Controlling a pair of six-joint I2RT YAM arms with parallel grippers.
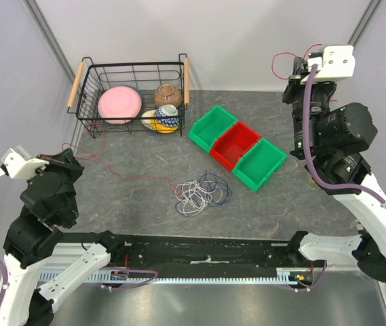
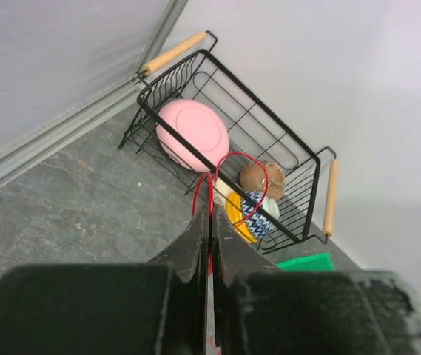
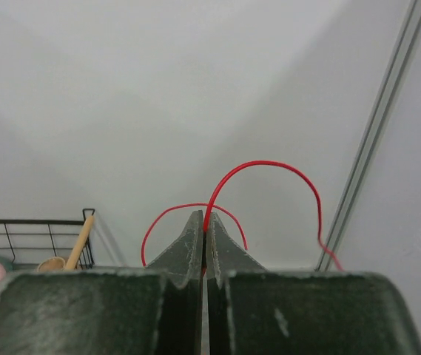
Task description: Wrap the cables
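A red cable [image 1: 138, 178] runs from the pile of looped white and blue cables [image 1: 201, 193] at mid-table leftwards across the table to my left gripper [image 1: 76, 155]. In the left wrist view that gripper [image 2: 211, 216] is shut on the red cable [image 2: 234, 157], which loops out past its tips. My right gripper [image 1: 294, 68] is raised high at the back right. In the right wrist view it [image 3: 205, 220] is shut on the red cable [image 3: 269, 164], which arcs above its tips; the loop also shows in the top view [image 1: 279, 64].
A black wire basket [image 1: 87, 81] with wooden handles stands at the back left and holds a pink plate [image 1: 119, 104] and bowls [image 1: 167, 115]. A row of green, red and green bins [image 1: 237, 146] lies right of centre. Walls close in on three sides.
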